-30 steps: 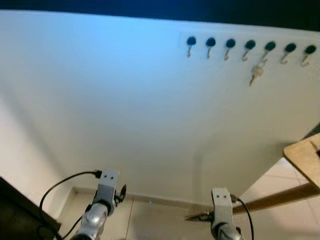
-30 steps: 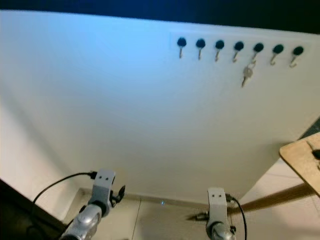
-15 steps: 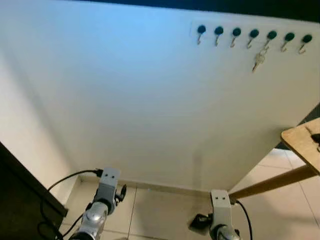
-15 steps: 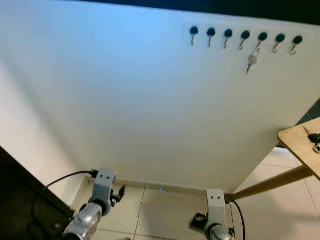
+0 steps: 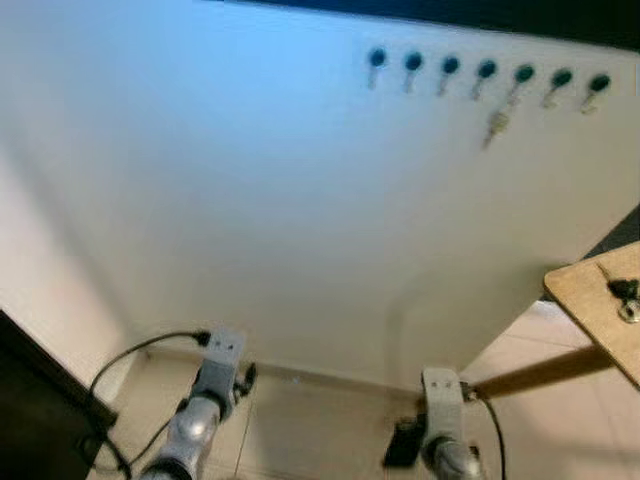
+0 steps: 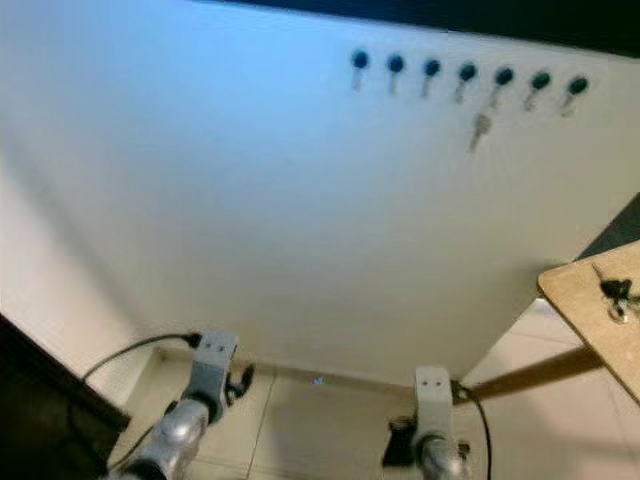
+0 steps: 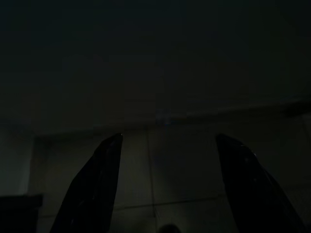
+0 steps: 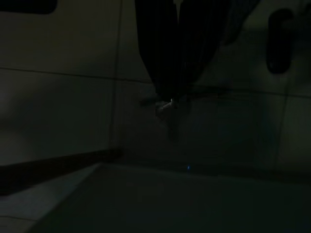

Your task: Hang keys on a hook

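Note:
A row of several black-knobbed hooks [image 5: 450, 65] runs along the top right of the white wall [image 5: 250, 200]. One silver key [image 5: 496, 125] hangs from the fifth hook. Another bunch of keys [image 5: 622, 293] with a dark fob lies on the wooden table [image 5: 590, 315] at the right edge. Both arms hang low over the floor, far below the hooks. My left gripper [image 7: 170, 138] is open with nothing between its fingers. My right gripper [image 8: 170, 97] is shut; a small pale glint shows at its tips, too dark to identify.
Beige floor tiles [image 5: 320, 420] meet the wall's skirting just ahead of the arms. A dark piece of furniture [image 5: 30, 400] stands at the lower left, with a black cable [image 5: 140, 350] running to the left wrist. A table leg [image 5: 540, 372] slants down at the right.
The camera has pulled back from the wall and swung right, so more of the table and its keys shows. Both arms still hang as before.

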